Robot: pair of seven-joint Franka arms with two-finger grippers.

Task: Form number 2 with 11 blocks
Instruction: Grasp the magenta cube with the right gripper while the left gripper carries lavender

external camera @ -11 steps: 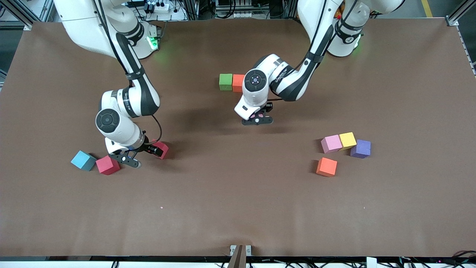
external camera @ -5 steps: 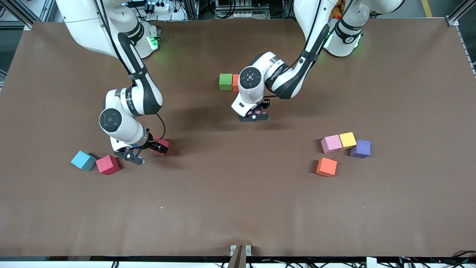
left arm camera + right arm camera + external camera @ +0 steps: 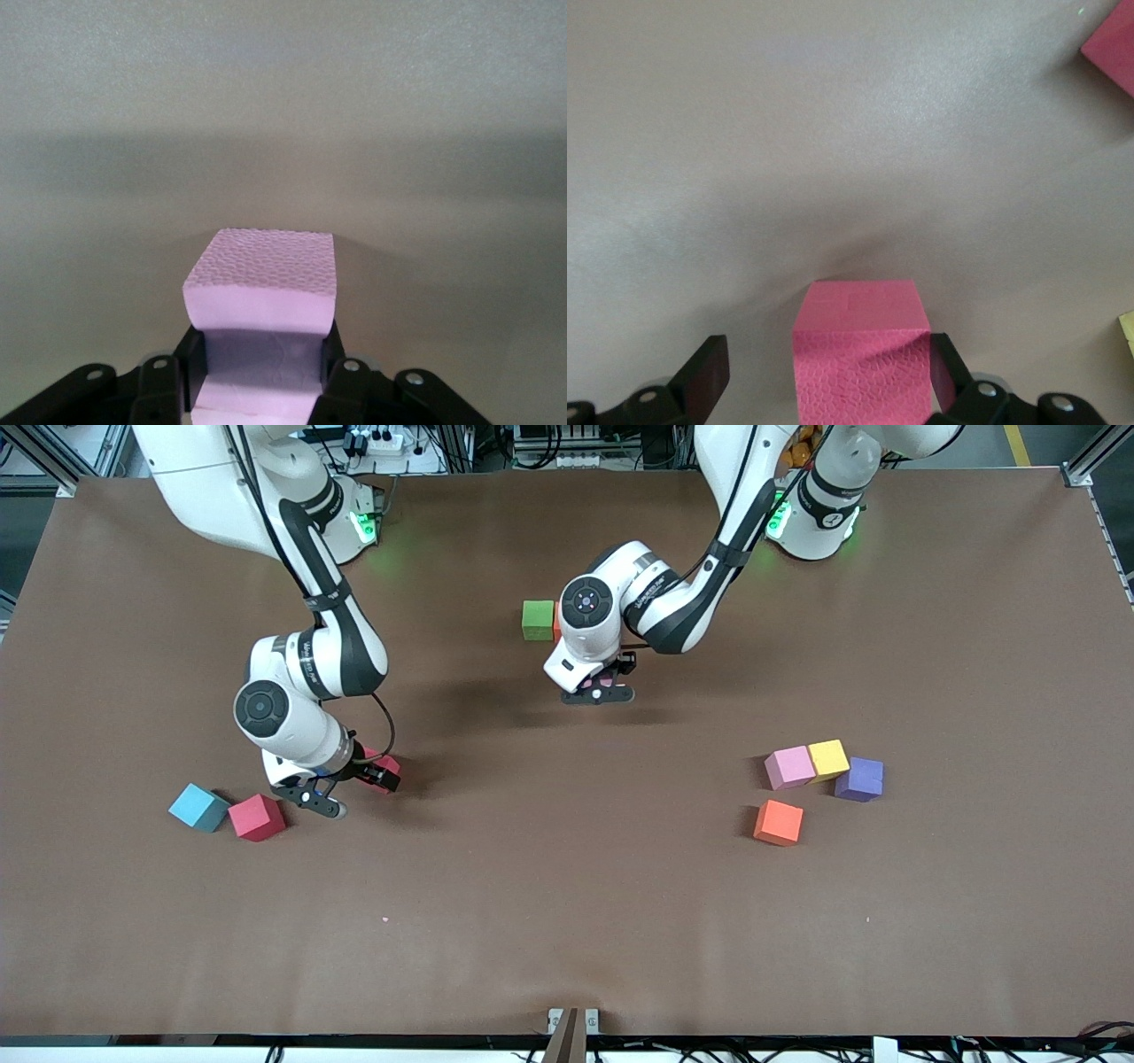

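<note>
Pink block (image 3: 262,282) pinched between left fingers (image 3: 330,359).

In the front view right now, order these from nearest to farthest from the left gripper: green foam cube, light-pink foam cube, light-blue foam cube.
From the left gripper, shut on a pink cube:
1. Green foam cube, close by, toward the robots' bases.
2. Light-pink foam cube, in the cluster toward the left arm's end.
3. Light-blue foam cube, at the right arm's end.

Layout of blocks on the table (image 3: 567,921).
Two touching blocks (image 3: 538,620) sit mid-table toward the robots' edge; four (image 3: 824,779) cluster toward the left arm's end, two (image 3: 229,813) toward the right arm's.
</note>
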